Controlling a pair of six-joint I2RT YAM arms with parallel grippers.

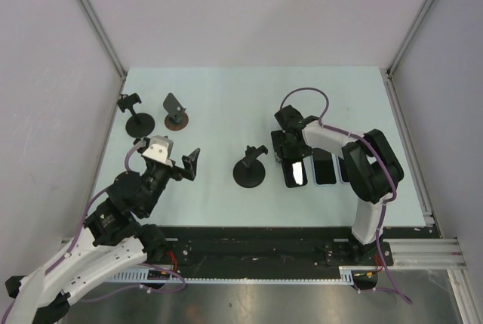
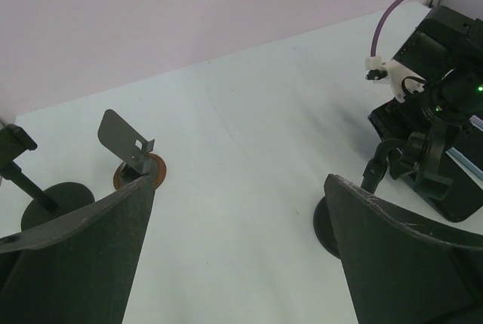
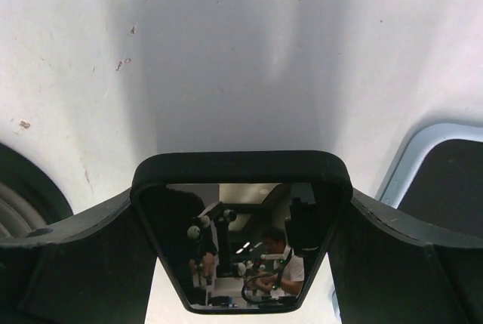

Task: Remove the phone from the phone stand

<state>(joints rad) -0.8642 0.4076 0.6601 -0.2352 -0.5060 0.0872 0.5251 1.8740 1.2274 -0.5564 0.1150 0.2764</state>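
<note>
Three phones (image 1: pixel 324 167) overhead, wrist view, one phone (image 3: pixel 241 241) held in right gripper (image 3: pixel 241 205)

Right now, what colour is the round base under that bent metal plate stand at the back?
The base is reddish-brown, like copper. It shows clearest in the top external view.

— Where's the phone (image 1: pixel 295 171)?
— Just right of the phone stand (image 1: pixel 250 171), off it and not touching it. It's a black slab with rounded corners, its glossy screen facing up, full of reflections.
— And the stand itself?
— Black, with a round flat base, a stem rising from it and a clamp on top.
</note>
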